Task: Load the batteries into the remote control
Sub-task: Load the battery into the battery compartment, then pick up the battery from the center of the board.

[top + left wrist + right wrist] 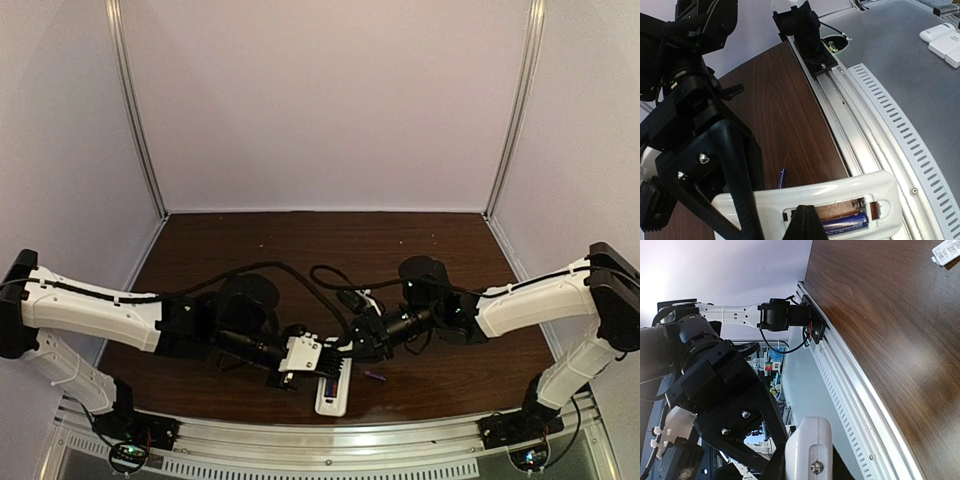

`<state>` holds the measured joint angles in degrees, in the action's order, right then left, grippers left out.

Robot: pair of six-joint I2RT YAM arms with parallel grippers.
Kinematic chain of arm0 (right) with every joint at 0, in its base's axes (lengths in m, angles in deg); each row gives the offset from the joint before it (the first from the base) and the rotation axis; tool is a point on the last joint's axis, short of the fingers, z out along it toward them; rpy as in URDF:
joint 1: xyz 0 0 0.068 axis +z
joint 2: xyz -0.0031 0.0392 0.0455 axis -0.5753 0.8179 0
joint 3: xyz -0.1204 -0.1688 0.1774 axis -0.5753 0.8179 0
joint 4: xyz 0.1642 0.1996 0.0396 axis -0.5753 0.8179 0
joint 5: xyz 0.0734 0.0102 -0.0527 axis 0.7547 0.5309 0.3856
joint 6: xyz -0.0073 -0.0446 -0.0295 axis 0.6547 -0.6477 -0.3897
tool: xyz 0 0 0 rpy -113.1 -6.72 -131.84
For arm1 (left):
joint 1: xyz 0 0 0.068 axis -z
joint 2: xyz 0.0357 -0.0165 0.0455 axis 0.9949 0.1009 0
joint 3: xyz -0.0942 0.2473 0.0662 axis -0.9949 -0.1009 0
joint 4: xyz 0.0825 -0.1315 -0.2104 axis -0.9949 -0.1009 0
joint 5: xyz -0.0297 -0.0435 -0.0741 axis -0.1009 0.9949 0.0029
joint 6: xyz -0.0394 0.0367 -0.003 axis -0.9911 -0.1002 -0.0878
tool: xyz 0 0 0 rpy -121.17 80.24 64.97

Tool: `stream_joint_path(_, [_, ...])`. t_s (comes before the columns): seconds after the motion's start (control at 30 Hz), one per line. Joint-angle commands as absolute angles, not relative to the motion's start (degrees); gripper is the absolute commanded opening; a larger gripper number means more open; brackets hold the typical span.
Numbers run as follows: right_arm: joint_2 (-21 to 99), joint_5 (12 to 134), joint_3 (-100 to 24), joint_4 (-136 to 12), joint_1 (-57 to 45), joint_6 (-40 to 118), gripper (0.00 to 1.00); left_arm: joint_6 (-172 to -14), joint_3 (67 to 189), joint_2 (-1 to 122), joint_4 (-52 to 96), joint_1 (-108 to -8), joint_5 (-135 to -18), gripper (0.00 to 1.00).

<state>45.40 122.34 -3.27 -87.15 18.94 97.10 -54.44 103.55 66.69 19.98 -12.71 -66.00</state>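
My left jaws are shut over the remote control, gripping nothing I can see, tips down by the end of the seated battery. My right jaws hover just past the remote's far end; they are only slightly open. I judge one cell is in and the slot beside it looks empty. The second battery lies loose on the counter, just right of the remote, near my right jaws but untouched. Next I must pinch that thin cylinder and line it up with the slot.
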Motion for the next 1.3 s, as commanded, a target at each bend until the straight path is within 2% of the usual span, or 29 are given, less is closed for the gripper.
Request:
stream_joint_path(0.0, [40.5, 130.8, -6.3, -103.1, 22.2, 103.8, 0.0, -54.1, 101.5, 69.4, 19.4, -15.3, -69.7, 0.01])
stream_joint_path(0.17, [40.2, 129.6, -7.0, -98.2, 22.2, 100.9, 0.0, -53.1, 101.6, 68.8, 18.3, -15.4, -68.9, 0.01])
stream_joint_path(0.37, [40.7, 123.1, -9.6, -77.4, 17.8, 86.6, 0.0, -53.1, 105.1, 65.8, 15.6, -12.5, -70.8, 0.13])
stream_joint_path(0.6, [36.6, 117.0, -9.7, -65.4, 5.1, 77.1, 0.0, -59.1, 105.1, 61.2, 17.4, -12.1, -76.1, 0.5])
stream_joint_path(0.7, [34.0, 115.8, -8.2, -63.0, -0.3, 75.1, 0.0, -61.8, 108.3, 64.5, 14.4, -12.1, -79.7, 0.6])
stream_joint_path(0.77, [32.0, 115.7, -6.9, -61.2, -4.1, 74.2, 0.0, -62.3, 112.4, 69.0, 10.4, -12.1, -81.2, 0.61])
stream_joint_path(0.9, [27.6, 115.8, -5.0, -56.9, -10.3, 71.1, 0.0, -63.3, 122.1, 79.5, 1.9, -12.1, -82.6, 0.54])
stream_joint_path(1.27, [18.7, 121.3, 1.4, -54.5, -18.9, 66.4, 0.0, -61.9, 136.0, 97.2, -5.1, -12.1, -78.7, 0.42])
